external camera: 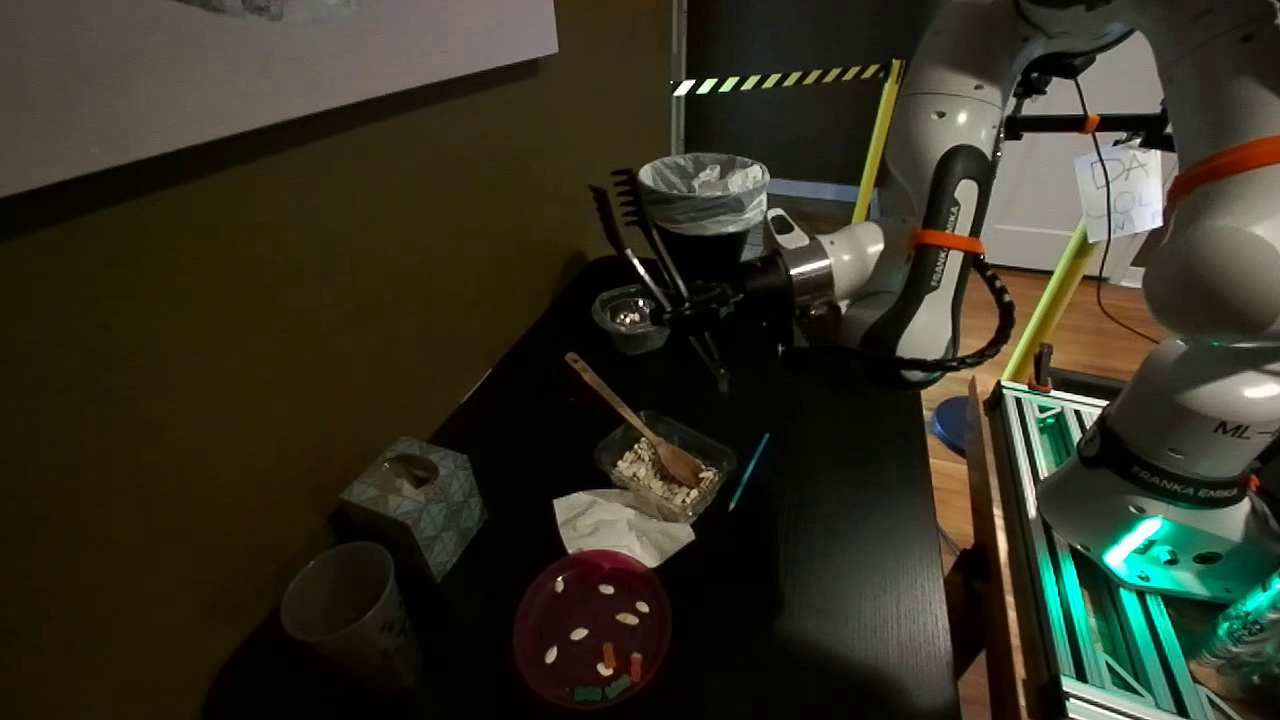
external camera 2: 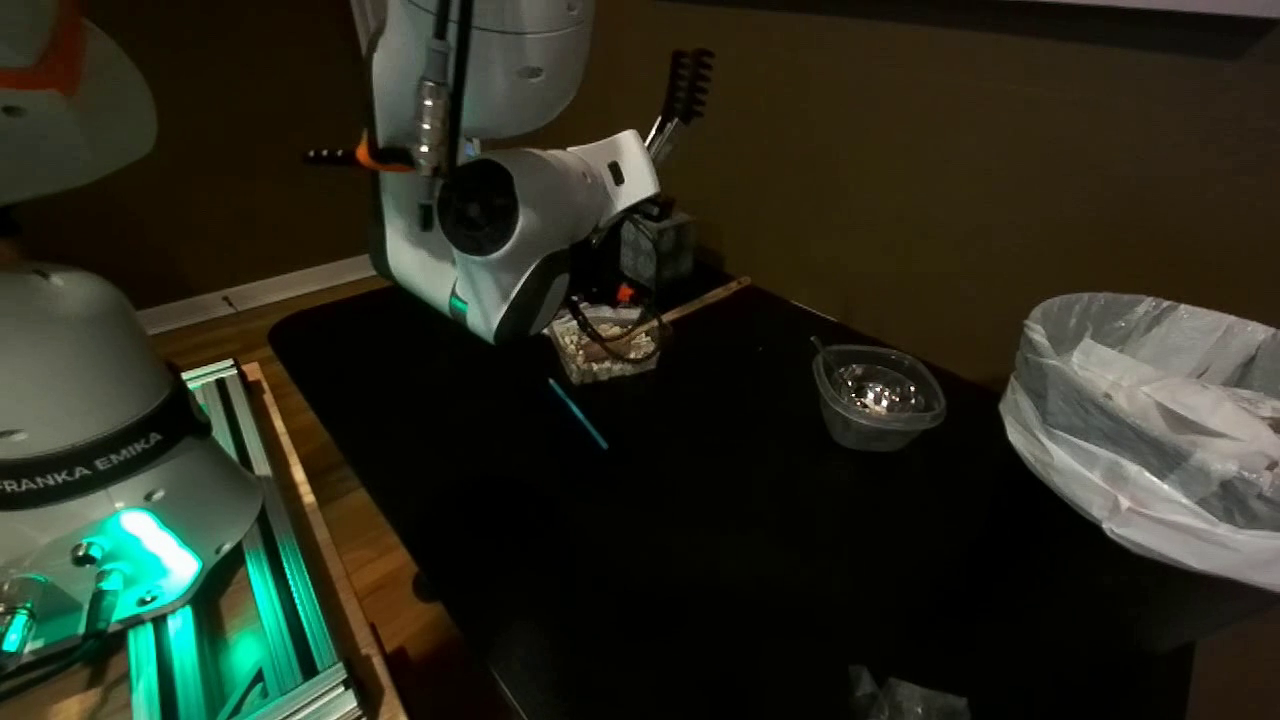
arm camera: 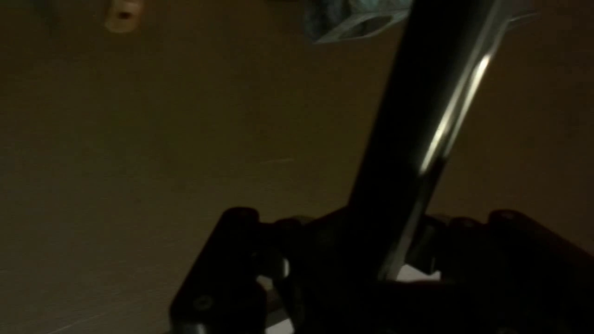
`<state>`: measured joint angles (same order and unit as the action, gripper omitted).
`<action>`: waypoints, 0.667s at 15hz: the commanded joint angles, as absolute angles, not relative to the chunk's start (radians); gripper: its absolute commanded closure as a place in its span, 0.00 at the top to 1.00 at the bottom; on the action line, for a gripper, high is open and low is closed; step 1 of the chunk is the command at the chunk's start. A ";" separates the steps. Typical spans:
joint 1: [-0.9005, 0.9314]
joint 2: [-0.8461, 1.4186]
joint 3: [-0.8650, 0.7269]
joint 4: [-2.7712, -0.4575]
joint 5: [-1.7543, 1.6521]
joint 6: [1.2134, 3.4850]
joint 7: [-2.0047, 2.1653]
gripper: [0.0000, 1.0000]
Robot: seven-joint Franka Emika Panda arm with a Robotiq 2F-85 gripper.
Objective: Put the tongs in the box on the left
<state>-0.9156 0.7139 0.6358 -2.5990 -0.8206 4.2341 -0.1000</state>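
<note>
The tongs (external camera: 657, 262) are long, with dark toothed heads and shiny metal arms. My gripper (external camera: 688, 306) is shut on them near their middle and holds them in the air. They are tilted, heads up and joined end down over the table. In an exterior view only their heads (external camera 2: 688, 85) and a bit of arm rise above my wrist. In the wrist view a tongs arm (arm camera: 427, 120) passes between the dark fingers (arm camera: 357, 253). The pale grey patterned box (external camera: 430, 510), with an oval top opening, stands by the wall. It also shows in the wrist view (arm camera: 357, 14), partly cut off.
A clear container (external camera: 722, 460) holds pale pieces and a wooden spoon (external camera: 625, 408). A blue pencil (external camera: 750, 470), a napkin (external camera: 620, 530), a purple plate (external camera: 527, 640) and a cup (external camera: 345, 620) lie around. A clear bowl (external camera 2: 870, 432) stands near the lined bin (external camera 2: 1060, 470).
</note>
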 commanded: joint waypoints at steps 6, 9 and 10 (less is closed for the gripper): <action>-0.680 0.986 0.692 -2.203 -1.018 4.239 -0.172 0.00; -0.515 0.828 0.533 -2.261 -0.917 4.307 -0.063 0.00; -0.515 0.828 0.532 -2.265 -0.917 4.307 -0.064 0.00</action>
<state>-0.6583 0.9111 0.6728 -2.2868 -0.9387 4.2100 -0.1672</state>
